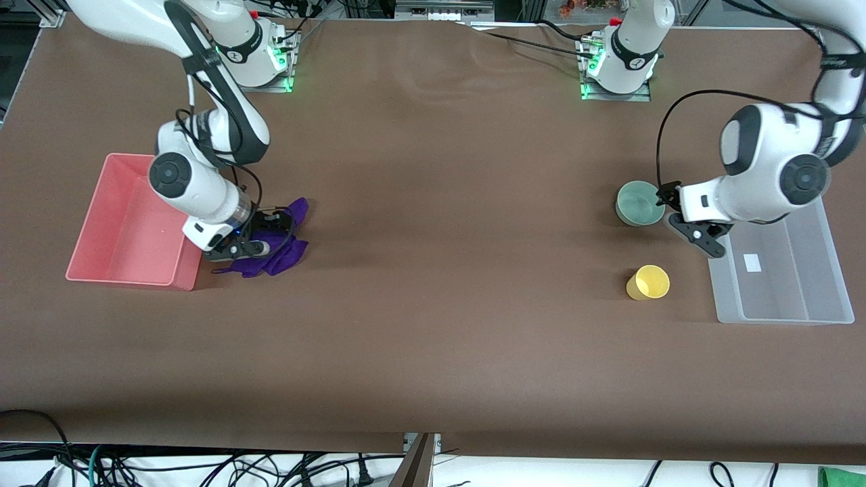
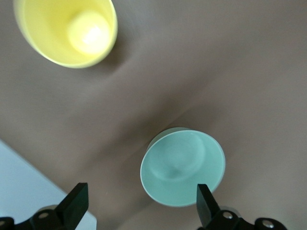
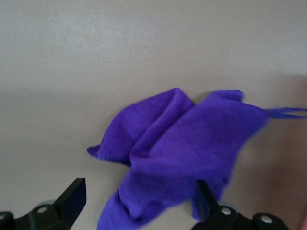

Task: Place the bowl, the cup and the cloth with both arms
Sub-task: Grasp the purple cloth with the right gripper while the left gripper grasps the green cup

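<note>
The purple cloth (image 1: 281,247) lies crumpled on the table beside the pink bin. My right gripper (image 1: 257,238) is low over it, open, with the cloth (image 3: 182,153) between and ahead of its fingers (image 3: 74,197); its loop points toward the bin. The teal-green bowl (image 1: 639,203) stands upright toward the left arm's end of the table. The yellow cup (image 1: 648,282) stands nearer the front camera. My left gripper (image 1: 685,220) hovers open beside the bowl (image 2: 182,165), one finger (image 2: 205,203) at its rim. The cup (image 2: 67,31) shows farther off.
A pink bin (image 1: 101,270) sits at the right arm's end of the table. A clear plastic bin (image 1: 785,314) sits at the left arm's end, close beside the left gripper; its corner shows in the left wrist view (image 2: 19,191).
</note>
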